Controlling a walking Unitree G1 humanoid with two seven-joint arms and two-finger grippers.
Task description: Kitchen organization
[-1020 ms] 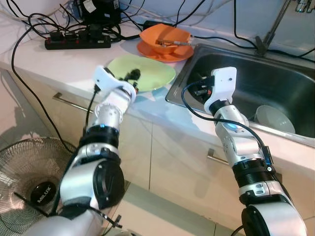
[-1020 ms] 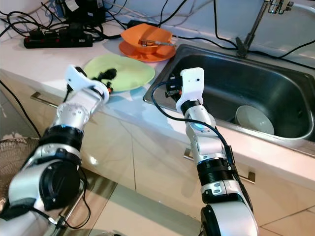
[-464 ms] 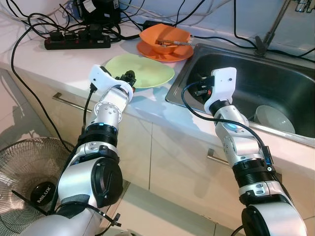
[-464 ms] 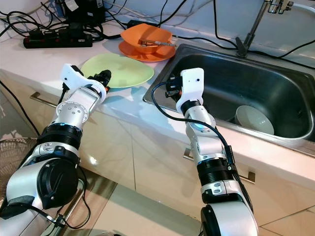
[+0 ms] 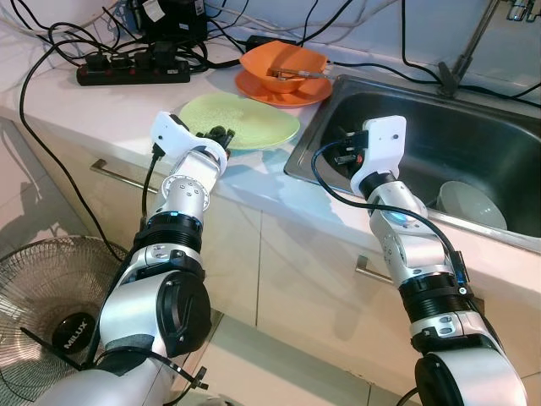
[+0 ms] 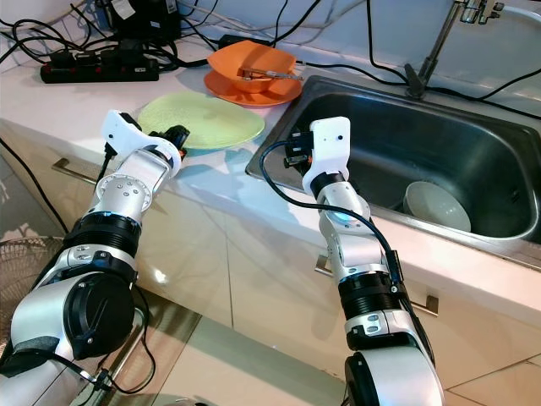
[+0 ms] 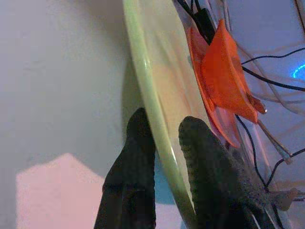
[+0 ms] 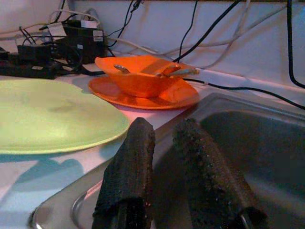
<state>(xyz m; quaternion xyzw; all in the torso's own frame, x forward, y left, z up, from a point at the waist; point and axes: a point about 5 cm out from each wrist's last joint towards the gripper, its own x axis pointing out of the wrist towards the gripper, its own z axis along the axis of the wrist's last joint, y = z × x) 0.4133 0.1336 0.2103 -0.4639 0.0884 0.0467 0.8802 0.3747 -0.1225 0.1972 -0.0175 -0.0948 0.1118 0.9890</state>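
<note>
Left end effector at the green plate's near rim

A second ago the left end effector (image 5: 221,135) was already at the green plate's near rim; now it sits slightly left of there, still at the near rim. In the left wrist view its fingers (image 7: 136,157) straddle that rim, seemingly pinching it, and the plate's rim looks slightly shifted on the desk (image 5: 101,106).

Pale countertop (image 5: 110,106) w/ steel sink (image 5: 406,127) set in at approx 3 o'clock. On it: green plate (image 5: 254,123) near the front edge, orange plate (image 5: 279,89) at its 1 o'clock carrying an orange bowl (image 5: 283,63). Black power strip (image 5: 131,72) w/ tangled cables (image 5: 59,38) at 10 o'clock of the green plate.
</note>
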